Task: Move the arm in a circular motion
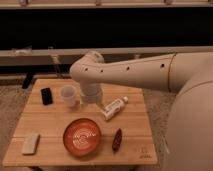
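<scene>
The arm (135,72) is a thick cream-white tube reaching in from the right across the back of the wooden table (135,150). It bends at a rounded elbow (84,69) and drops into a short wrist (91,94). My gripper (91,100) hangs below that wrist, high over the table's back middle, just right of a translucent cup (68,95). It is mostly hidden by the wrist.
On the table lie a black flat object (46,95) at back left, a white tube (114,107), an orange-red bowl (81,136), a dark red item (117,140) and a pale block (31,143). A dark wall with rails stands behind.
</scene>
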Tool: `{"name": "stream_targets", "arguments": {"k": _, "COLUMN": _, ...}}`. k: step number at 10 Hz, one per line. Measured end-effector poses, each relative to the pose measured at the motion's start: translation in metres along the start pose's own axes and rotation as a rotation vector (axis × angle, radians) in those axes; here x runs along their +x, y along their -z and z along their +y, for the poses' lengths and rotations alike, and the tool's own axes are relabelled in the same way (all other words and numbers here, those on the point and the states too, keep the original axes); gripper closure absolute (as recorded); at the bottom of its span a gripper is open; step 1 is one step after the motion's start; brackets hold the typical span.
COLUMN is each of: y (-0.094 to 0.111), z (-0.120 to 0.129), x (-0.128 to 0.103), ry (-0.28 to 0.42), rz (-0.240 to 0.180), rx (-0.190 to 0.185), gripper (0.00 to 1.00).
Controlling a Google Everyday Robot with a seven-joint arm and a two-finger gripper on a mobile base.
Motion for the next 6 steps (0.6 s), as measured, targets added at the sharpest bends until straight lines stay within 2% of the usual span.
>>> {"name": "stream_targets", "arguments": {"k": 3, "y": 0.002, "z": -0.010, "x": -0.010, "ry": 0.001, "rz": -0.006, "rx": -0.001, "gripper": 0.35}}
{"name": "stream_targets", "arguments": {"k": 6, "y": 0.003, "z": -0.023, "x": 0.002, "ry": -0.014, "rz": -0.005, "rx": 0.001, "gripper": 0.35}}
